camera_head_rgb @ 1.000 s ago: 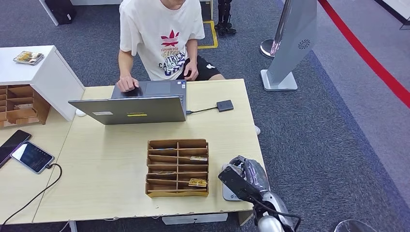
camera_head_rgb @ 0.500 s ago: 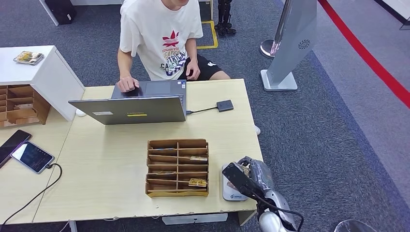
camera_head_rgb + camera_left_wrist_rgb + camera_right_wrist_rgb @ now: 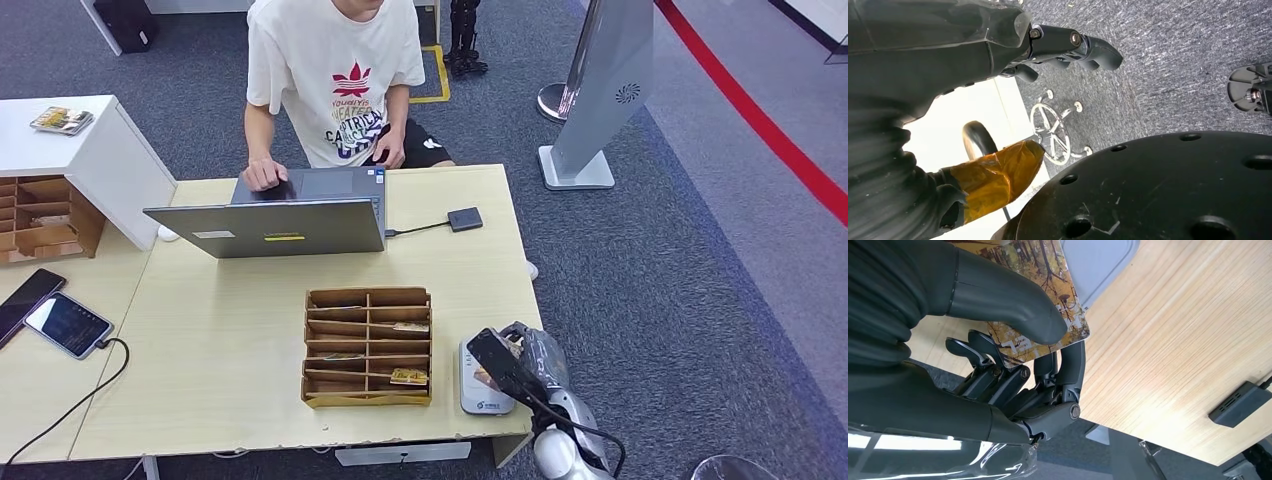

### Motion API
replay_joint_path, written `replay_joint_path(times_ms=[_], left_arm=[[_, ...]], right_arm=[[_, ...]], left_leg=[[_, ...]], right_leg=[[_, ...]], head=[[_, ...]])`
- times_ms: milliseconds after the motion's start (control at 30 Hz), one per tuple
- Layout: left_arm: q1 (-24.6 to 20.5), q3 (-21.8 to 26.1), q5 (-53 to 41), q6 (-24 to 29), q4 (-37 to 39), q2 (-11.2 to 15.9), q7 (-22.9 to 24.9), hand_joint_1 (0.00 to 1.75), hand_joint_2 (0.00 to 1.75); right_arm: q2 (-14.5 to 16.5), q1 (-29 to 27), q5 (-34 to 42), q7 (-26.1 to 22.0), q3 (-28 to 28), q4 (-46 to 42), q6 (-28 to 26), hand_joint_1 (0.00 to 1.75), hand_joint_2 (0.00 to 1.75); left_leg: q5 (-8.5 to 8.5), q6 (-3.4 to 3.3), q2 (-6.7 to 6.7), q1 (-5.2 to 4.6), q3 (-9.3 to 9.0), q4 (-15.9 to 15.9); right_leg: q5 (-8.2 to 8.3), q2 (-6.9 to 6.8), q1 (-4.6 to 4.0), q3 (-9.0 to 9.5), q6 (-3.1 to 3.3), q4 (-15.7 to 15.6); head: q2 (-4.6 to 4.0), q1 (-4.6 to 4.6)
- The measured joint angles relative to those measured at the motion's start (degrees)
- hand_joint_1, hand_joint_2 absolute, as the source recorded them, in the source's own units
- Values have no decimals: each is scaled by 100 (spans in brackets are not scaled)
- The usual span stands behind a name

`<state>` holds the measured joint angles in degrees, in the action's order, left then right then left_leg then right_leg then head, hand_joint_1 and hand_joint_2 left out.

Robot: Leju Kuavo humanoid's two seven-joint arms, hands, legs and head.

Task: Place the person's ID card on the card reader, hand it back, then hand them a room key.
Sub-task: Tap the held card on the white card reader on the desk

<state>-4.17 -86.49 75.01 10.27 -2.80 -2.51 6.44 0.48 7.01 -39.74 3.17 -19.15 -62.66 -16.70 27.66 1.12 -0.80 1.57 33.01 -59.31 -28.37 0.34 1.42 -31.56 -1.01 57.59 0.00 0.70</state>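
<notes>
My right hand (image 3: pixel 527 362) is at the table's near right corner, over the white card reader (image 3: pixel 481 397). In the right wrist view the thumb (image 3: pixel 1013 300) presses a card with a yellow forest print (image 3: pixel 1055 287) against the fingers (image 3: pixel 1068 365) beneath it. The card lies over the edge of the grey reader (image 3: pixel 1100 257); I cannot tell whether they touch. A wooden divider box (image 3: pixel 367 347) left of the reader holds key cards (image 3: pixel 408 377). The person (image 3: pixel 335 80) sits across the table. My left hand (image 3: pixel 998 55) hangs over the carpet, fingers loosely out, holding nothing.
An open laptop (image 3: pixel 270 225) stands at the far side with the person's hand on it. A small black hub (image 3: pixel 465 218) on a cable lies to its right. Two phones (image 3: pixel 65 322) lie at the left; a white cabinet (image 3: pixel 90 150) stands beyond them.
My right hand has shifted a little to the right with the card still in it, uncovering more of the reader. The person has barely moved.
</notes>
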Motion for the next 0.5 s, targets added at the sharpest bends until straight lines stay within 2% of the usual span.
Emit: replay_joint_path(times_ms=[500], left_arm=[[0, -4, 10, 2, 0, -1, 8, 0, 175]], right_arm=[[68, 33, 17, -22, 97, 117, 1, 175, 175]], left_leg=[[0, 0, 1, 0, -18, 0]], right_leg=[[2, 0, 0, 17, -1, -1]], head=[[0, 0]])
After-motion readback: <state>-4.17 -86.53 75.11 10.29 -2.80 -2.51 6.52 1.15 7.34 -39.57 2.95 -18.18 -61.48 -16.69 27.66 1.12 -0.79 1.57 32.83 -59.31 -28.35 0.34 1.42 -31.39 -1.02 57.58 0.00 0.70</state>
